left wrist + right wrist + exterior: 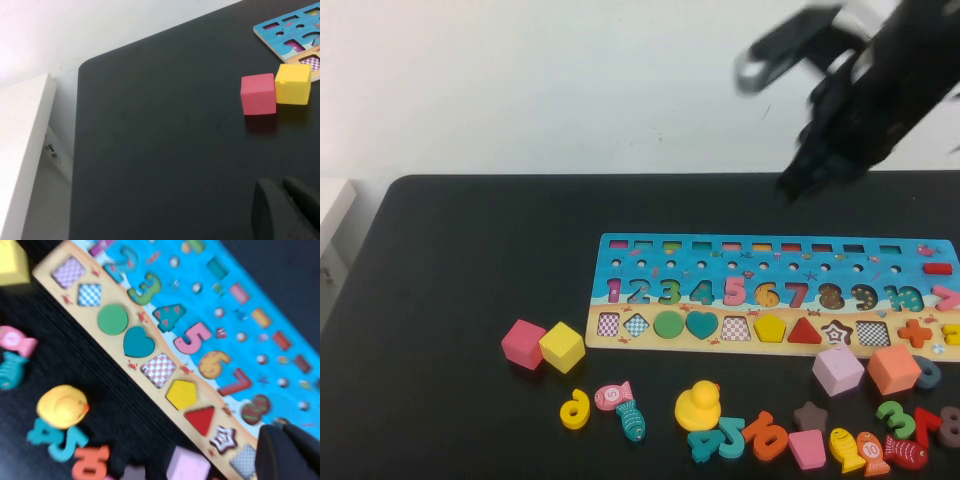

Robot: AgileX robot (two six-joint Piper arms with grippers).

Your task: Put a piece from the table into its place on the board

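The blue and tan puzzle board [772, 262] lies at the right of the black table. Its number row is empty. Several shape slots are bare, among them the star slot [223, 439] and the checkered squares. Loose pieces lie in front of it: a brown star [810, 415], a pink trapezoid [808, 449], a purple cube [838, 369] and an orange cube [893, 369]. My right gripper [800, 183] hangs blurred above the board's far edge; its fingers [280, 455] are together and empty. My left gripper [287, 207] is shut and empty, well above the table's left part.
A pink cube [523, 343] and a yellow cube [562, 346] sit left of the board; both also show in the left wrist view, the pink cube [258, 94] beside the yellow cube [293, 84]. A yellow duck [699, 405], fish and loose numbers lie along the front edge. A white ledge [20, 150] borders the table's left side.
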